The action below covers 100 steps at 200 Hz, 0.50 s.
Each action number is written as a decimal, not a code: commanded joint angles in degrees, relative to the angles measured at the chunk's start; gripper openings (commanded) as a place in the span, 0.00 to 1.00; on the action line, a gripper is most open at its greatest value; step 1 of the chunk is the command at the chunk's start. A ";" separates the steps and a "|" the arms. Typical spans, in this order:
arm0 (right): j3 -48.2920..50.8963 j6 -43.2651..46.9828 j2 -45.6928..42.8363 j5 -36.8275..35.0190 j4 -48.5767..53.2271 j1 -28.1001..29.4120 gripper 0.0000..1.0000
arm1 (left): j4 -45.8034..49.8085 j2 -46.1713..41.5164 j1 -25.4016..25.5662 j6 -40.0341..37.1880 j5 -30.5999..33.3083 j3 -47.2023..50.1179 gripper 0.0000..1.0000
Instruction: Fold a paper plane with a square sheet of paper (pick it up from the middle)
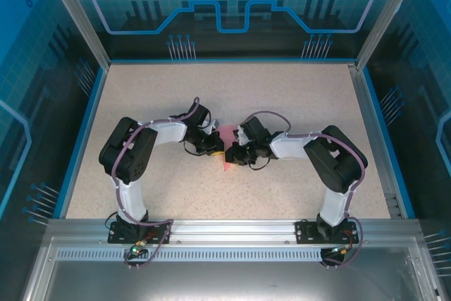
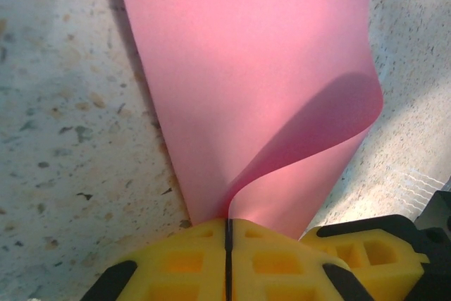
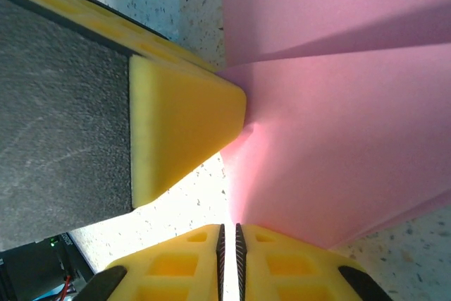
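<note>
The pink sheet of paper (image 1: 228, 133) sits between both grippers at the table's middle. In the left wrist view the paper (image 2: 246, 68) lies partly on the table, and its near part curls up into my left gripper (image 2: 227, 225), which is shut on its edge. In the right wrist view the paper (image 3: 338, 139) fills the right side, creased and lifted. My right gripper (image 3: 228, 229) has its jaws a thin slit apart with only table showing between them; the paper's edge ends just by its right finger. The left gripper's yellow finger (image 3: 183, 125) pinches the paper's corner.
The speckled beige table (image 1: 141, 195) is bounded by blue rails and clear enclosure walls (image 1: 91, 40). Both arms (image 1: 134, 149) bend inward from their bases at the near edge, wrists almost touching.
</note>
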<state>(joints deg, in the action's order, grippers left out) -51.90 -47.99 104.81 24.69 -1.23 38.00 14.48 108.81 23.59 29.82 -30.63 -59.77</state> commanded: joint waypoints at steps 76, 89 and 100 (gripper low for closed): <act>1.19 -1.00 0.75 1.95 -1.99 1.53 0.15 | 0.62 2.06 0.21 -1.68 0.12 -2.55 0.10; 1.18 -1.01 0.90 1.94 -1.71 1.70 0.15 | 0.65 2.10 0.11 -1.62 0.13 -2.46 0.10; 1.19 -0.98 0.95 1.94 -1.54 1.84 0.15 | 0.64 2.11 0.14 -1.55 -0.11 -2.37 0.10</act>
<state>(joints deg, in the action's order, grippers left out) -51.46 -48.62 104.81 25.15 -2.42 38.52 14.66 109.91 23.59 29.78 -30.65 -60.77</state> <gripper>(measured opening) 0.151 0.096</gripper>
